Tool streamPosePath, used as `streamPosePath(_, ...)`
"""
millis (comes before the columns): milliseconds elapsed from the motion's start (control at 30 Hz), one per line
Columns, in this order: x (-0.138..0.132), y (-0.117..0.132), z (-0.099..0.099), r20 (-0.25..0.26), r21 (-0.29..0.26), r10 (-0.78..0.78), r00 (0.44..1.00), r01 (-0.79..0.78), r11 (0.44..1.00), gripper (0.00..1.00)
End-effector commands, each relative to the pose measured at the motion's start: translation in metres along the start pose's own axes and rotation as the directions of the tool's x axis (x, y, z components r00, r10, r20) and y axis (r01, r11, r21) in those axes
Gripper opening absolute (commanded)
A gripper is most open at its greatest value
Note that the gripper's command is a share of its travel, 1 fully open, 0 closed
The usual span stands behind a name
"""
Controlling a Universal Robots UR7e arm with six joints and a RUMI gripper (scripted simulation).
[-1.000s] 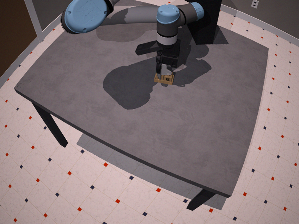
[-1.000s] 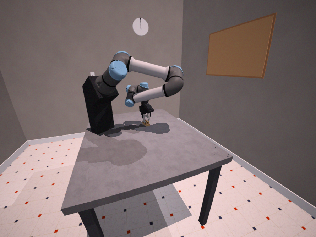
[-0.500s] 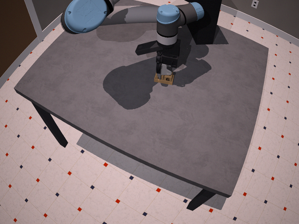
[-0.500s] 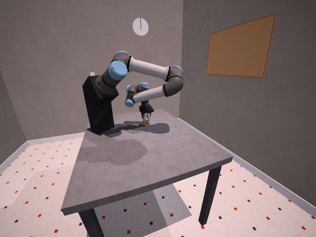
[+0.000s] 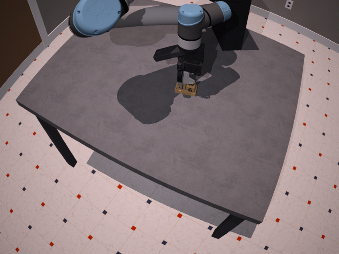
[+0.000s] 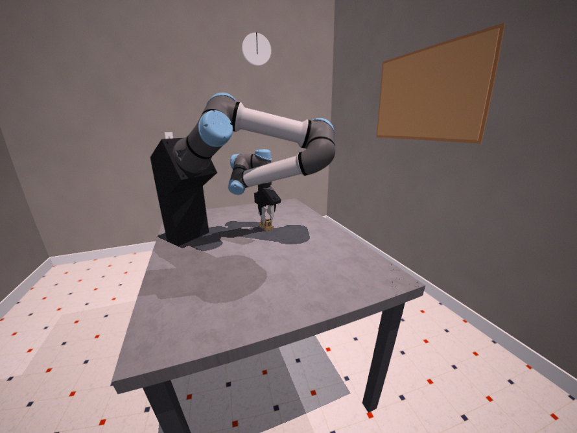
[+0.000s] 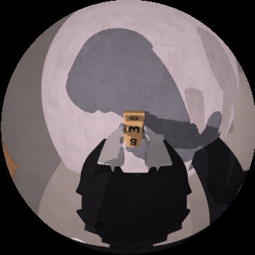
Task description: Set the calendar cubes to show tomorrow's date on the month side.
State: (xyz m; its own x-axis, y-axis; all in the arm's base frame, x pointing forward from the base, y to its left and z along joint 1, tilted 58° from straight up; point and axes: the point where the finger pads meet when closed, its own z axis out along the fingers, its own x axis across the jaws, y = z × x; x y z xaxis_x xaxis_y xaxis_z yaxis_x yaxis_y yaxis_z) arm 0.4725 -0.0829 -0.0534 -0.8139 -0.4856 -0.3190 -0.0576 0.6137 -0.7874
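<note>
The wooden calendar tray (image 5: 185, 93) (image 6: 266, 228) stands on the table under my gripper (image 5: 183, 83) (image 6: 266, 220) (image 7: 133, 128). The gripper is shut on the cube (image 6: 269, 223) (image 7: 128, 130) at the tray's left in the top view. One finger is in front of that cube and one behind it. Its top shows a 3 turned sideways and an end face shows a 0 in the wrist view. It is low, at tray level. The other cube (image 5: 190, 90) (image 7: 133, 142) shows a 6 towards the top camera and an 8 on top. The held cube's front and the month's name are not readable.
The robot's black pedestal (image 5: 232, 25) (image 6: 181, 200) stands at the table's edge, behind and to the right of the tray in the top view. The arm reaches over the grey table (image 5: 221, 135) (image 6: 298, 279), and its shadows fall around the tray.
</note>
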Motion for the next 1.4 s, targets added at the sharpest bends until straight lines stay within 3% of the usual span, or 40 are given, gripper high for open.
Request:
streamPosePath(0,0.000,0.000,-0.018,0.001,0.000,0.000,1.000,0.000,1.000,0.11)
streamPosePath(133,0.000,0.000,-0.042,0.001,0.000,0.000,1.000,0.000,1.000,0.11)
streamPosePath(200,0.000,0.000,-0.042,0.001,0.000,0.000,1.000,0.000,1.000,0.11)
streamPosePath(400,0.000,0.000,-0.076,0.001,0.000,0.000,1.000,0.000,1.000,0.11)
streamPosePath(567,0.000,0.000,-0.091,0.001,0.000,0.000,1.000,0.000,1.000,0.11)
streamPosePath(1367,-0.001,-0.001,-0.094,0.000,-0.001,-0.020,1.000,0.020,1.000,0.11)
